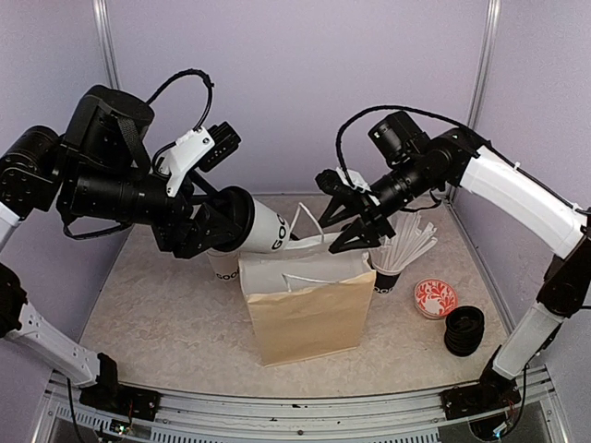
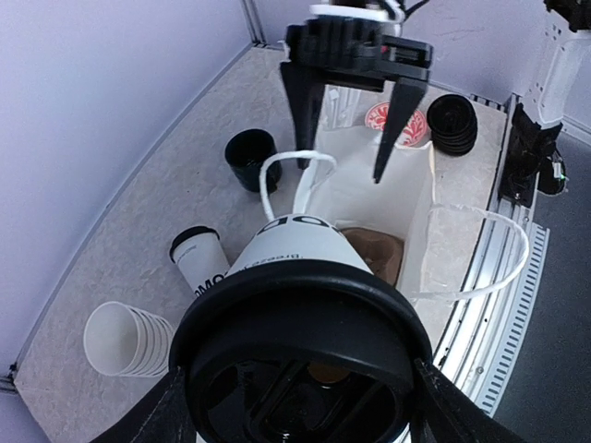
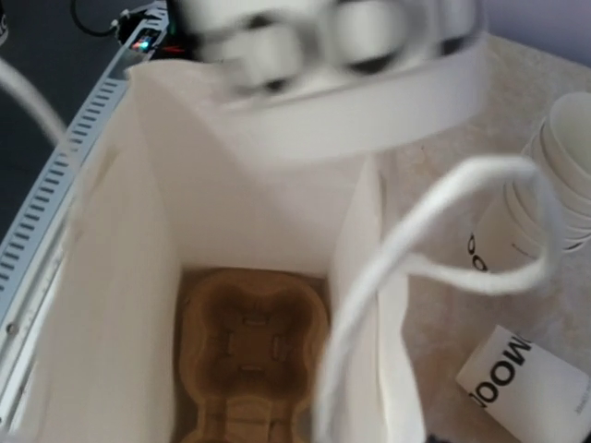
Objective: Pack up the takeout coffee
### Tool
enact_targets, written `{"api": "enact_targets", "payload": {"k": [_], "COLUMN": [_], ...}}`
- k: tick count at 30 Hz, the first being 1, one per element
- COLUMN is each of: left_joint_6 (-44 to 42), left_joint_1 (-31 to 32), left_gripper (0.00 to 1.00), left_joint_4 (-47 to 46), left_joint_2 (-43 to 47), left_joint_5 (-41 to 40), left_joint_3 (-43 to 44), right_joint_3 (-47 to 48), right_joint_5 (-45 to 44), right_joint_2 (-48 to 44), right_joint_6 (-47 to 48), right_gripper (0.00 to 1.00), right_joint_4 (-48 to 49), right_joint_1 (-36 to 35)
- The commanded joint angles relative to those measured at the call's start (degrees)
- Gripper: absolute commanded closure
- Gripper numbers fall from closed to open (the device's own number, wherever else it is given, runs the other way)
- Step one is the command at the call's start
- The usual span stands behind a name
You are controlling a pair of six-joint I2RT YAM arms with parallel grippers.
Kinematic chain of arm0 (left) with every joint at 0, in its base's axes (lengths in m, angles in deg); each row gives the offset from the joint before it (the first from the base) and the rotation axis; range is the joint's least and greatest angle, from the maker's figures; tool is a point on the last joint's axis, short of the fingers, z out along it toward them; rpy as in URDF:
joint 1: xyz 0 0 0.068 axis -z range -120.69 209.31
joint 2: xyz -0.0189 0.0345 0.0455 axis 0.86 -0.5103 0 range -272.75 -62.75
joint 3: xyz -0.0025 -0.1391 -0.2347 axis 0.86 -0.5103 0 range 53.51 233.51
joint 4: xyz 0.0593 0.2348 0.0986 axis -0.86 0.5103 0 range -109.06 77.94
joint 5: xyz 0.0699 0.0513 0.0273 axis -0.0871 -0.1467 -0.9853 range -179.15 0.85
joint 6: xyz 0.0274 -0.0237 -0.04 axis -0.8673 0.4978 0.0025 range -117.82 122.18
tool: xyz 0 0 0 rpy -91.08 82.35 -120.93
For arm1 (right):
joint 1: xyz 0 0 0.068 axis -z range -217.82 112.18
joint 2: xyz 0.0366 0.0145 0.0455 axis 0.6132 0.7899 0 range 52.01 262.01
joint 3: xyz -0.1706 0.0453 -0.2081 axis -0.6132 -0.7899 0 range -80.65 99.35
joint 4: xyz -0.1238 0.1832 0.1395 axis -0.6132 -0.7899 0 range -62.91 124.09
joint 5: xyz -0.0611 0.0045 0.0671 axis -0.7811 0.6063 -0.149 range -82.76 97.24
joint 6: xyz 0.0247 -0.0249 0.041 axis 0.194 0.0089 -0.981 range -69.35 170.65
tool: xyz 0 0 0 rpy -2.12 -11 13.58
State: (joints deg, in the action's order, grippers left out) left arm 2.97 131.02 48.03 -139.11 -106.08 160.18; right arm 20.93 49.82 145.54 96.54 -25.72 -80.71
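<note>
L arm: coffee cup (image 1: 268, 229) over paper bag (image 1: 309, 314).
L end effector (image 1: 226, 226) clamped on cup, tilted; R end effector (image 2: 340, 173) spread apart.

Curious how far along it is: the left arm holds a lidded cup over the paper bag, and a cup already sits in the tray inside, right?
No: the tray inside the paper bag is empty, as the right wrist view shows. The left gripper does hold the lidded cup over it.

Several coffee cups (image 2: 294, 247) (image 2: 201, 266), 1 bag (image 1: 309, 314), 1 tray (image 3: 249, 360)
</note>
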Motion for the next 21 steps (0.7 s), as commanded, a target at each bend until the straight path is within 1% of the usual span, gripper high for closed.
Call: {"api": "enact_targets", "payload": {"k": [1, 2, 3, 4, 6, 7, 9, 16, 21], "left_joint_6": [-0.6, -0.6, -0.6, -1.7, -2.1, -2.2, -2.5, -6.7, -7.4], "left_joint_1": [2.6, 2.8, 2.9, 2.9, 2.9, 2.9, 2.9, 2.9, 3.0], "left_gripper": [0.38, 0.37, 0.38, 0.38, 0.38, 0.38, 0.38, 0.37, 0.39], "left_joint_4": [-2.1, -2.0, -2.1, -2.2, -2.0, -1.5, -0.6, -1.8, 1.8], "left_joint_2": [-3.1, -3.9, -4.7, -5.1, -6.2, -7.0, -8.2, -9.8, -13.9], "left_joint_5": [1.9, 1.9, 2.2, 2.7, 3.5, 3.8, 3.9, 7.0, 6.4], "left_joint_3": [1.2, 1.2, 0.9, 0.6, 0.5, 0.7, 1.1, 0.0, 1.7], "right_joint_3": [3.6, 4.2, 4.7, 5.3, 6.4, 6.7, 6.7, 3.3, -0.5], "right_joint_5": [-1.4, -1.5, -1.6, -1.6, -0.9, -0.6, 0.6, 4.4, 4.9], "right_joint_2": [2.7, 3.1, 3.6, 4.1, 4.8, 4.9, 4.6, 0.9, -2.6], "right_joint_6": [-4.5, -5.1, -5.8, -6.7, -8.0, -8.4, -8.7, -9.1, -10.2], "right_gripper": [0.46, 0.50, 0.55, 0.63, 0.85, 0.92, 1.00, 1.00, 1.00], "right_joint_4": [2.0, 2.5, 3.1, 3.5, 3.7, 3.7, 3.8, 4.4, 5.8], "right_joint_1": [-1.2, -1.3, -1.4, -1.4, -1.4, -1.4, -1.4, -1.4, -1.8]}}
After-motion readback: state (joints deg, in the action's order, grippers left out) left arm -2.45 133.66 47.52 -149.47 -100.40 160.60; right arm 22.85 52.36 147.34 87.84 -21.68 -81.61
